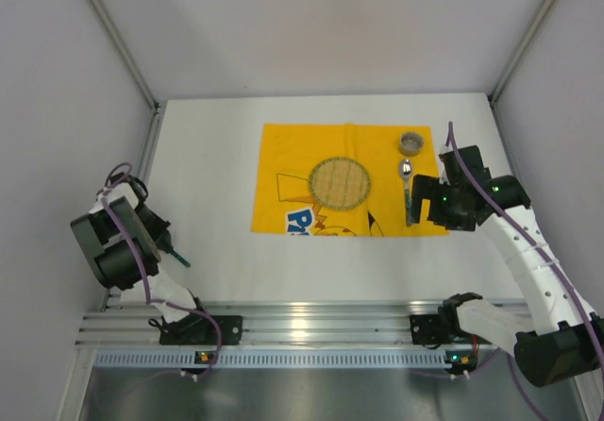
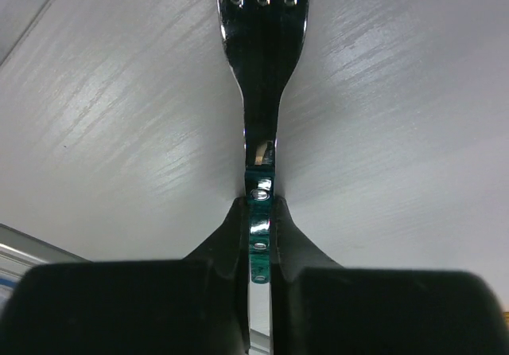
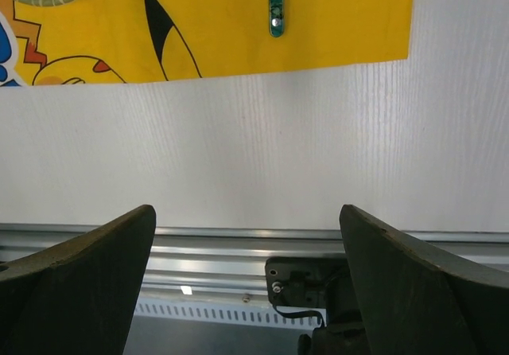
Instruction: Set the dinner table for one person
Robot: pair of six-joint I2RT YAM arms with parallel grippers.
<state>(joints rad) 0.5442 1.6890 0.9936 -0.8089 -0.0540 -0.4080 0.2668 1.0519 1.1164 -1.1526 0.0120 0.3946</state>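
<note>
My left gripper is shut on the green handle of a metal fork, whose tines point away over the white dinner table. In the top view this gripper is at the table's near left, with the fork's end sticking out. A yellow printed placemat lies mid-table with a round woven mat on it. A spoon with a green handle lies on its right side. My right gripper is open and empty, hovering near the placemat's front right corner.
A small round cup stands on the placemat's far right corner. An aluminium rail runs along the near edge with both arm bases. Grey walls enclose the table on the left, back and right.
</note>
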